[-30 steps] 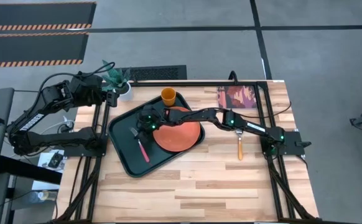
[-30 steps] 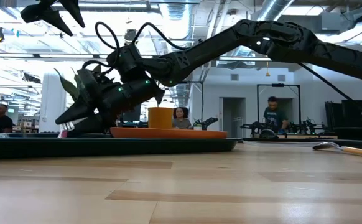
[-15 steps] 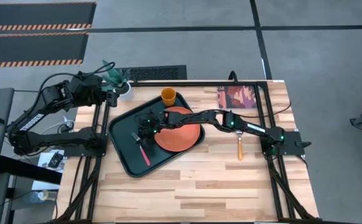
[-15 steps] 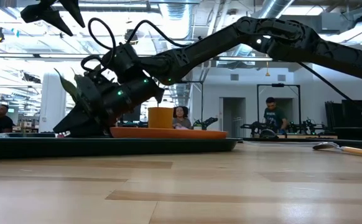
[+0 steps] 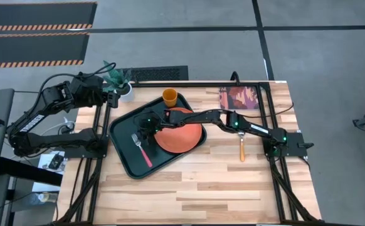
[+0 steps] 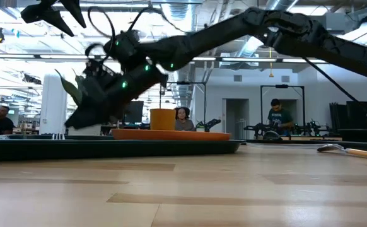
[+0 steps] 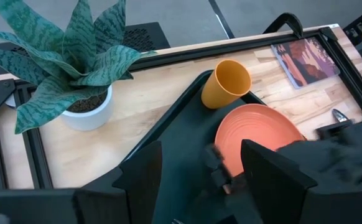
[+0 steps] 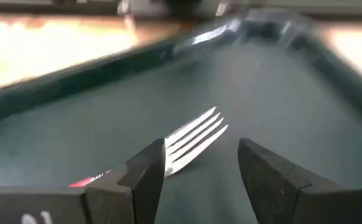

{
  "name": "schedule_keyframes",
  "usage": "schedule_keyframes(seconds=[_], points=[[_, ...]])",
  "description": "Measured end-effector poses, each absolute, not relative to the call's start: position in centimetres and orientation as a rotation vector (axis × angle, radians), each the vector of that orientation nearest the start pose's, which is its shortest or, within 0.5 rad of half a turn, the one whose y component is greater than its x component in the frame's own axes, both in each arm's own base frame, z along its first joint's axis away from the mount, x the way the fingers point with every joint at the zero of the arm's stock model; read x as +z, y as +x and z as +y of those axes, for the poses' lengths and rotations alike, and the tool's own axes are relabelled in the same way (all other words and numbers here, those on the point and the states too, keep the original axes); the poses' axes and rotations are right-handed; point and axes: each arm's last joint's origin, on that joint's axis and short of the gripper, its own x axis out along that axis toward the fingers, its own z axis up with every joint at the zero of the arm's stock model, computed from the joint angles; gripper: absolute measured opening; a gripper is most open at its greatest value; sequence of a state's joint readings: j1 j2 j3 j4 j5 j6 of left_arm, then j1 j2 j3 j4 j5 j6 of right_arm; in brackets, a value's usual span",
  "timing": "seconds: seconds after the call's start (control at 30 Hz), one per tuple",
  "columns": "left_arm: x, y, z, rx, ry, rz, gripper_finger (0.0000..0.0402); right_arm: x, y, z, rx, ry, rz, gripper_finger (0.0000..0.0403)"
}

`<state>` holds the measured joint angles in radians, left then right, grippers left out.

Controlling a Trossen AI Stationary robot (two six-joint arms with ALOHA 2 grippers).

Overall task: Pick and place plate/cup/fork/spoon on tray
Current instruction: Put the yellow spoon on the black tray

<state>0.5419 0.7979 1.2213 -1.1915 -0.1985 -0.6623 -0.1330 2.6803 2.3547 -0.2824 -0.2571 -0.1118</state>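
The dark green tray [image 5: 127, 157] lies at the table's middle left. The orange-red plate [image 5: 182, 135] lies flat in the tray's right part, and the orange cup [image 5: 169, 96] stands upright at the tray's far corner. The red-handled fork [image 5: 142, 149] lies flat on the tray floor, its prongs [image 8: 196, 140] showing in the right wrist view. My right gripper [image 5: 142, 128] hovers open just above the fork's head, touching nothing. The orange-handled spoon [image 5: 242, 149] lies on the table to the right of the tray. My left gripper [image 7: 196, 180] is open and waits by the plant at the far left.
A white pot with a green plant [image 5: 118, 81] stands at the table's far left corner. A reddish picture card [image 5: 239, 97] lies at the far right. Bare wood stretches along the near side [image 5: 201, 194]. People show in the room behind [image 6: 276, 113].
My right gripper has dipped toward the tray floor with the fork's head, then risen clear of it. The fork now lies flat on the tray, left of the plate.
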Motion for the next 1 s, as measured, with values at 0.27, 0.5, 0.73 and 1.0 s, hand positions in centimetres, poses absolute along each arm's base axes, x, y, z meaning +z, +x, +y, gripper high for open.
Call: schedule_keyframes(seconds=[0.27, 0.5, 0.73, 1.0], points=[[38.1, 8.6, 5.8, 0.931, -0.71, 0.526, 0.0206, 26.5, 52.2, -10.2, -0.003, 0.01, 0.753, 0.0224], [38.1, 8.6, 5.8, 0.926, -0.709, 0.529, 0.0206, 32.7, 42.2, -12.6, -0.285, 0.358, 1.163, 0.0218], [38.1, 8.6, 5.8, 0.901, -0.719, 0.534, 0.0206, 32.4, 35.0, -10.2, -0.647, 0.404, 1.399, 0.0208], [38.1, 8.7, 5.7, 0.888, -0.718, 0.539, 0.0206, 24.2, 24.9, -3.7, -0.908, 0.738, 1.366, 0.0211]])
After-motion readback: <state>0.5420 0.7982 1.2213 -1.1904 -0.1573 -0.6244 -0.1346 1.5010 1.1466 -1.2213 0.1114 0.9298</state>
